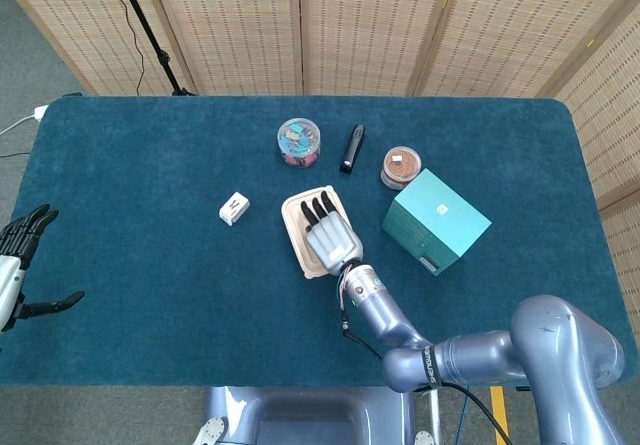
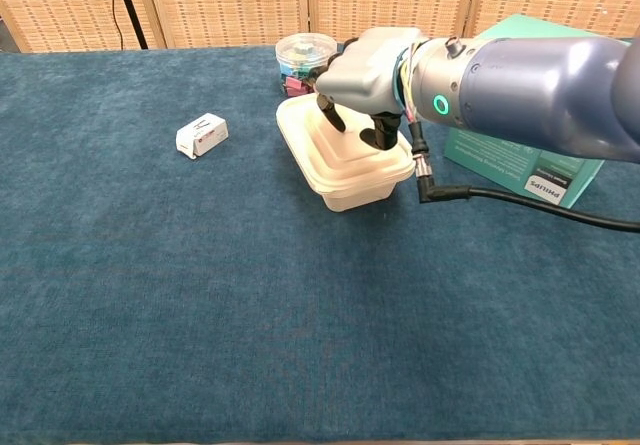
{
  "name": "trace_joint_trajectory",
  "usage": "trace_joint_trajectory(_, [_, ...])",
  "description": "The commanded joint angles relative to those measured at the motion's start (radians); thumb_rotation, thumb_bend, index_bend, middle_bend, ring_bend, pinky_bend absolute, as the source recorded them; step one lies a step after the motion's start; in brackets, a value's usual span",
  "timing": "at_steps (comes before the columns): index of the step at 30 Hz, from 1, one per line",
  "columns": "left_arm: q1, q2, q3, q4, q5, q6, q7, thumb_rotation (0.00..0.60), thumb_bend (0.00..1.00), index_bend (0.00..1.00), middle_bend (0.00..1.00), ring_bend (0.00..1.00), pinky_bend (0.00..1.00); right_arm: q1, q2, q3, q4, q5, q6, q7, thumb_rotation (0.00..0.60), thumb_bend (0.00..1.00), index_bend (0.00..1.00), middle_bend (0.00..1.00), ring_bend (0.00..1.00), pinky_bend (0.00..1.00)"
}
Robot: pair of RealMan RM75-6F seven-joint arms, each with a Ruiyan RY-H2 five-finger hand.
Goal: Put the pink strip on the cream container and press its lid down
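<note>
The table [image 1: 150, 265] fills most of the head view and is covered in a dark teal, short-piled cloth that looks soft and grippy. To the right of centre a teal cardboard box [image 1: 436, 221] is seen, square-edged and matt.

Just left of it, at the centre of the frame, the cream container [image 2: 345, 170] is found: a rounded rectangular clamshell with a stepped lid, apparently thin foam or moulded pulp. It is judged light, slightly springy and easily dented, so pressure is best spread flat over the raised middle of the lid rather than driven in at one point; the cloth beneath should keep it from sliding. The pink strip cannot be made out in either view; it may be hidden under the hand.

The right hand [image 1: 327, 233] is laid palm-down over the lid, its dark-tipped fingers [image 1: 316, 207] held close together and pointing toward the upper edge of the frame; in the chest view they are curled down onto the lid. The left hand [image 1: 22, 255] is seen at the far left edge, empty, fingers spread.

Along the upper middle a clear round tub [image 1: 299, 140] of coloured clips, a black cylindrical object [image 1: 351, 147] and a small brown-filled jar [image 1: 401, 166] are ranged. A little white box [image 1: 234, 208] lies left of the container.
</note>
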Motion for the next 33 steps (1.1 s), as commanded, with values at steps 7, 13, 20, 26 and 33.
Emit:
trace_joint_trajectory(7, [-0.001, 0.001, 0.000, 0.000, 0.000, -0.002, -0.001, 0.600, 0.00, 0.00, 0.00, 0.00, 0.00, -0.002, -0.003, -0.004, 0.015, 0.005, 0.002, -0.005, 0.600, 0.59, 0.33, 0.00, 0.00, 0.00])
trace_joint_trajectory(13, [0.000, 0.000, 0.000, -0.001, -0.001, -0.001, 0.000, 0.600, 0.00, 0.00, 0.00, 0.00, 0.00, -0.004, -0.008, -0.009, 0.029, 0.007, -0.001, -0.008, 0.600, 0.59, 0.33, 0.00, 0.00, 0.00])
trace_joint_trajectory(20, [0.000, 0.000, -0.001, 0.000, -0.001, -0.001, -0.001, 0.600, 0.00, 0.00, 0.00, 0.00, 0.00, -0.005, -0.012, -0.007, 0.045, 0.003, 0.010, -0.014, 0.600, 0.59, 0.32, 0.00, 0.00, 0.00])
trace_joint_trajectory(26, [0.001, 0.001, -0.001, 0.002, 0.000, 0.001, -0.007, 0.600, 0.00, 0.00, 0.00, 0.00, 0.00, -0.010, -0.014, -0.003, 0.052, 0.008, 0.037, -0.030, 0.600, 0.59, 0.32, 0.00, 0.00, 0.00])
trace_joint_trajectory(33, [0.002, 0.000, 0.000, 0.001, 0.001, 0.001, -0.004, 0.600, 0.00, 0.00, 0.00, 0.00, 0.00, -0.021, 0.015, 0.013, 0.004, -0.016, 0.075, -0.026, 0.600, 0.58, 0.26, 0.00, 0.00, 0.00])
